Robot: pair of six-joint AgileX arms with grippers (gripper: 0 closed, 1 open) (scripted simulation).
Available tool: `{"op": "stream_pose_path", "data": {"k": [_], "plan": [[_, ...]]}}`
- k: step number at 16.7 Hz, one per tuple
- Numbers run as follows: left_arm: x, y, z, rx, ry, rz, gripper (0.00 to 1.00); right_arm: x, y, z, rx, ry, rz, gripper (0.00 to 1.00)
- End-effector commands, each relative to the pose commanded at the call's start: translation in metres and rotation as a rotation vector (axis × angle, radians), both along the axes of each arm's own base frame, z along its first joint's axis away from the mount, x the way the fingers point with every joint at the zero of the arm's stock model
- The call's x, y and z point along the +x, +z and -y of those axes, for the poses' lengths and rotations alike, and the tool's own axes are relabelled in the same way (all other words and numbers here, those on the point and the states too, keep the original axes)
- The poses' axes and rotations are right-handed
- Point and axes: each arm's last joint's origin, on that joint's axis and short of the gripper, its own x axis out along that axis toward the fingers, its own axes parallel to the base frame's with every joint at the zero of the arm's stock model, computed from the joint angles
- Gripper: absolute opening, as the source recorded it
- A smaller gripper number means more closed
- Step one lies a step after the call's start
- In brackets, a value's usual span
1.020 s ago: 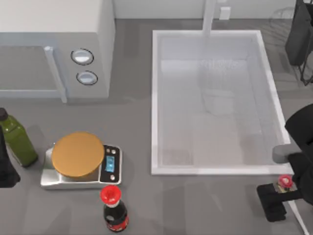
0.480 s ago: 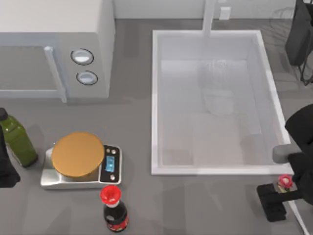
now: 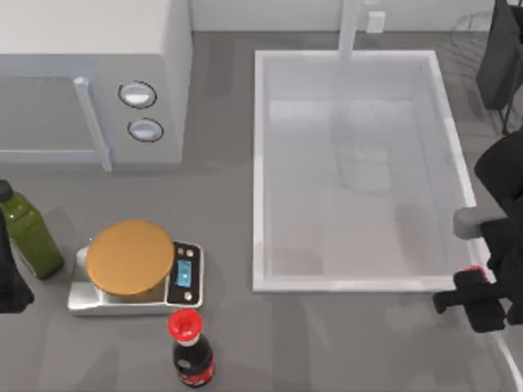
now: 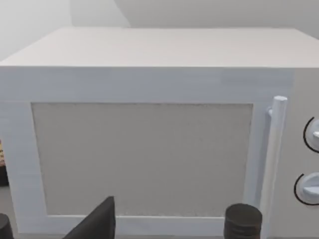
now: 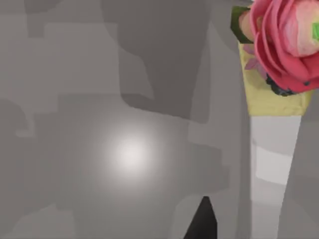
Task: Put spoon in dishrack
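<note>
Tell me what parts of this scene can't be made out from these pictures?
- Spoon: in the top view the right gripper and its arm cover all but a bit of the red head and part of the pale handle; the grip itself is hidden.
- Dishrack: cut off by the top view's right edge.
- Left arm: parked at the top view's left edge, mostly cut off.
- Scale: its display is too small to read.

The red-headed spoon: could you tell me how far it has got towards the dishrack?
Done: the right gripper seems to grip the red-headed, cream-handled spoon near the white sink's front right corner. In hand: carrying it. Left: reaching the dark wire dishrack at back right. The left gripper is parked by the white microwave.
</note>
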Motion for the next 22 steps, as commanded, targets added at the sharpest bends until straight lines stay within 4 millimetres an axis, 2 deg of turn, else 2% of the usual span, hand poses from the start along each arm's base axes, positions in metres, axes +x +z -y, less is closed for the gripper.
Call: {"op": "stream_pose_path", "data": {"k": [4,8,10,12,18,22], "plan": [[0.0,0.0,0.0,0.0,0.0,0.0,1.0,0.005,0.062,-0.002,-0.015,-0.001,-0.037,0.0],[0.0,0.0,0.0,0.0,0.0,0.0,1.0,-0.005,0.127,0.002,-0.015,-0.001,-0.039,0.0],[0.0,0.0,0.0,0.0,0.0,0.0,1.0,-0.013,0.15,0.006,-0.007,-0.001,-0.02,0.0],[0.0,0.0,0.0,0.0,0.0,0.0,1.0,-0.017,0.161,0.008,-0.002,-0.001,-0.006,0.0],[0.0,0.0,0.0,0.0,0.0,0.0,1.0,-0.016,0.161,0.009,0.01,-0.007,0.001,0.0],[0.0,0.0,0.0,0.0,0.0,0.0,1.0,-0.004,0.169,0.032,0.131,-0.091,0.141,0.0]]}}
